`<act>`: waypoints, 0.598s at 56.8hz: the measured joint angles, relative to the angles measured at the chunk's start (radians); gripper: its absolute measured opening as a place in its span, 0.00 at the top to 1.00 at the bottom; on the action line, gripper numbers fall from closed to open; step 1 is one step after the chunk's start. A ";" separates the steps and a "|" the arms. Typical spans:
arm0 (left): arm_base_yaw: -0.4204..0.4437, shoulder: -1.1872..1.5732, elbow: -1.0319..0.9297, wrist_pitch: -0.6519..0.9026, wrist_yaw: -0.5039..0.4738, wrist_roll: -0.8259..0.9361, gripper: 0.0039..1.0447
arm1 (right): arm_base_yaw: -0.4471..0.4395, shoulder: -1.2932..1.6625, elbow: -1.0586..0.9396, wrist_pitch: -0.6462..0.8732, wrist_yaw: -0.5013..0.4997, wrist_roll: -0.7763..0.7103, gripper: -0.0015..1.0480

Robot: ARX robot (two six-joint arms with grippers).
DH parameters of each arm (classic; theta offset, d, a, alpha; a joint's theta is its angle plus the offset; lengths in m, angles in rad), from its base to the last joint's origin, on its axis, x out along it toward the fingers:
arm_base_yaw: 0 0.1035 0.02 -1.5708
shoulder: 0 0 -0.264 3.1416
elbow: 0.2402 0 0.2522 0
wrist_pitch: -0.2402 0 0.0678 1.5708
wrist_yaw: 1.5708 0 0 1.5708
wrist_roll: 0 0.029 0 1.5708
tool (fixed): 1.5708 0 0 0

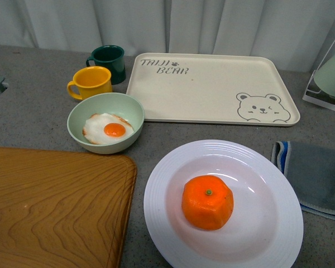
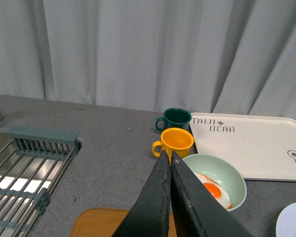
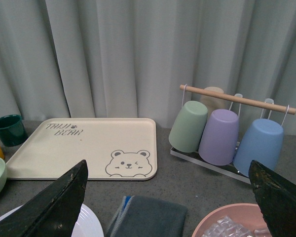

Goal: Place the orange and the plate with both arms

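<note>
The blocky bright orange fruit [image 1: 207, 202] sits loose in the middle of the large glossy white ridged plate [image 1: 157, 195], the left gripper [image 2: 169, 157] pinched closed and the right gripper [image 3: 167, 163] spread wide, both empty, so a lopsided lift of that slick rim could roll it off

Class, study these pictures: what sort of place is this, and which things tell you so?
Probably a kitchen, perhaps a staged one: a dish-drying rack, upturned cups on a cup rack, and a wooden cutting board.

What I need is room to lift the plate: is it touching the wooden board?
Apart. The front view shows grey counter between the plate and the wooden board.
</note>
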 joint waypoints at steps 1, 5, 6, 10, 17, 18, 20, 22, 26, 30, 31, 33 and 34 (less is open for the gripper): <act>0.000 -0.009 0.000 -0.009 0.000 0.000 0.97 | 0.000 0.000 0.000 0.000 0.000 0.000 0.09; 0.000 -0.040 0.000 -0.039 0.000 0.000 0.97 | 0.000 0.000 0.000 0.000 0.000 0.000 0.09; 0.000 -0.044 0.000 -0.042 0.000 0.000 0.97 | 0.000 0.000 0.000 0.000 0.000 0.000 0.09; 0.000 -0.071 0.000 -0.069 0.000 0.000 0.97 | 0.000 0.000 0.000 0.000 0.000 0.000 0.09; 0.000 -0.114 0.000 -0.111 0.000 0.000 0.97 | 0.000 0.000 0.000 0.000 0.000 0.000 0.09; 0.000 -0.117 0.000 -0.114 0.000 0.000 0.97 | 0.000 0.000 0.000 0.000 0.000 0.000 0.09; 0.000 -0.128 0.000 -0.125 0.000 0.000 0.97 | 0.000 0.000 0.000 0.000 0.000 0.000 0.09; 0.000 -0.137 0.000 -0.135 0.000 0.000 0.97 | 0.000 0.000 0.000 0.000 0.000 0.000 0.09; 0.000 -0.156 0.000 -0.154 0.000 0.000 0.97 | 0.000 0.000 0.000 0.000 0.000 0.000 0.09; 0.000 -0.175 0.000 -0.172 0.000 0.000 0.97 | 0.000 0.000 0.000 0.000 0.000 0.000 0.09; 0.000 -0.180 0.000 -0.178 0.000 0.000 0.97 | 0.000 0.000 0.000 0.000 0.000 0.000 0.09; 0.000 -0.187 0.000 -0.185 0.000 0.000 0.97 | 0.000 0.000 0.000 0.000 0.000 0.000 0.09; 0.000 -0.192 0.000 -0.190 0.000 0.000 0.97 | 0.000 0.000 0.000 0.000 0.000 0.000 0.09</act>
